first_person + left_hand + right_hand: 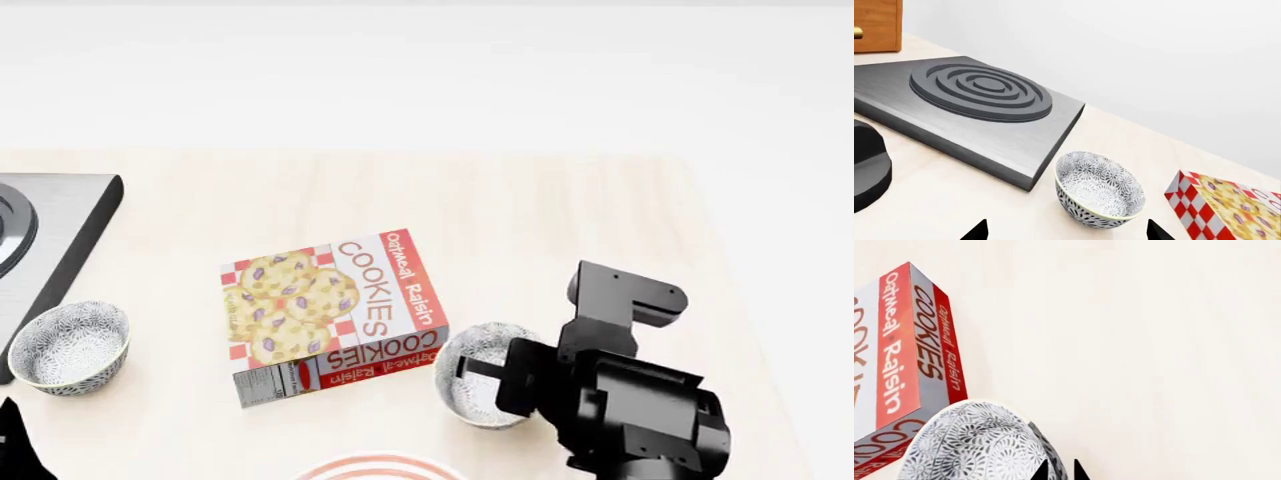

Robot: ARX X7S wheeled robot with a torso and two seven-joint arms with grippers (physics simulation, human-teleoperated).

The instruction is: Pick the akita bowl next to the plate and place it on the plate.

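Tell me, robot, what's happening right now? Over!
Right pincer at the akita bowl's rim, grip unclear. Left pincer open near the other bowl. Plate just beside. Cookie box touching the bowl.

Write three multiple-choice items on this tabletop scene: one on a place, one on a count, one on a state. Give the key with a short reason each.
1. The akita bowl nearest the right gripper sits:
A. beside the cookie box
B. on the stove
C. on the plate

2. Speckled bowls in the head view:
A. one
B. two
C. three

3. The cookie box is:
A. standing upright
B. lying flat, printed face up
C. opened and emptied

Key: 1 A, the bowl rests at the box's corner on the table. 2 B, a second bowl sits near the stove. 3 B, its cookie picture faces the head camera.
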